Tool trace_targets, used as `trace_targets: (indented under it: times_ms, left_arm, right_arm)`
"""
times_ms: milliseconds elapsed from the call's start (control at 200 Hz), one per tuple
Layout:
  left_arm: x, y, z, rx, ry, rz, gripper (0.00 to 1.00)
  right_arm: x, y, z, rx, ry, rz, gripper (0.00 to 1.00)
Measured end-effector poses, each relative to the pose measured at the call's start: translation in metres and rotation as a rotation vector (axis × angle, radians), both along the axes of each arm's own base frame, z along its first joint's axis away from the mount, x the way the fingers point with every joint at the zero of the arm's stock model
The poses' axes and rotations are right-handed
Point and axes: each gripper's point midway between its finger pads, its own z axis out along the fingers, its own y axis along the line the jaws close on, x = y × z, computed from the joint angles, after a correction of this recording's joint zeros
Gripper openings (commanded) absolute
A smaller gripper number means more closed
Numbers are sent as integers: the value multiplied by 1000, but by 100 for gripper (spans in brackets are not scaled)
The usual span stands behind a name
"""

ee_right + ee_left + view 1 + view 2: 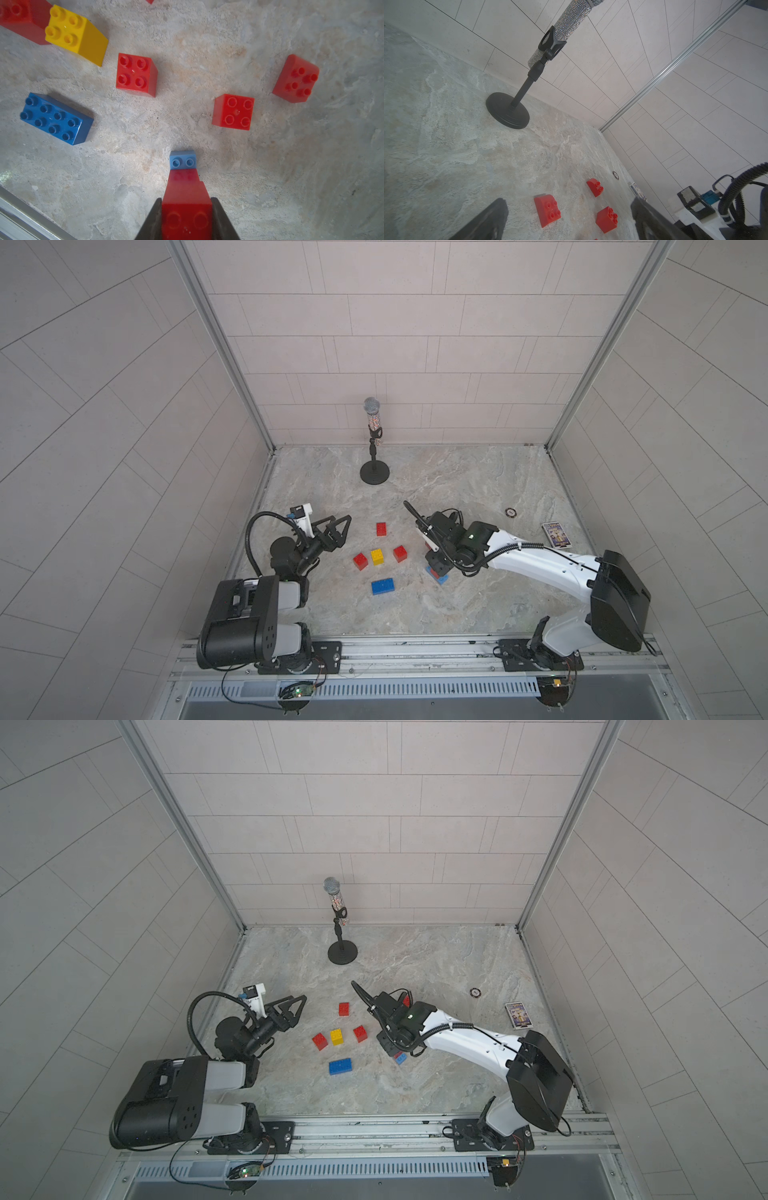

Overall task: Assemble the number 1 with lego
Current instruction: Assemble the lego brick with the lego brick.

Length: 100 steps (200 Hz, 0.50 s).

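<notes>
In both top views the right gripper (435, 566) sits low at the bench (478, 605), closed on a red stack (434, 572) that stands on the light blue brick (442, 578). The left gripper (338, 526) hangs empty with jaws wide apart on the far side of the loose pieces, so the right arm is plainly the nearer one to the build. Between the arms lie loose red bricks (400, 553), the yellow brick (377, 556) and the dark blue brick (382, 586). The left wrist view shows its own spread fingers (488, 220), some loose reds beyond them, and the microphone stand (507, 110) further off. The right wrist view gives the telling relation. The jaws clamp the top red brick (187, 218) by its two sides. The stack runs straight down from the gripper onto the middle of the light blue brick, whose long axis points away from the gripper, leaving two studs bare at the far end. Whether the top brick is fully seated I cannot tell. The nearest spare red (232, 112) lies beyond that bare end, off to one side.
</notes>
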Motion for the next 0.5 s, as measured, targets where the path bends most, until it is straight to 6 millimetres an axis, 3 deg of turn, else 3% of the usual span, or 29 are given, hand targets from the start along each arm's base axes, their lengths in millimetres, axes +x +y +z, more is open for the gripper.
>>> trace_targets:
  times_ms: [500]
  left_arm:
    - [0,0,0,0,0,0,100]
  right_arm:
    - [-2,-2,3,34,-21,-11,0]
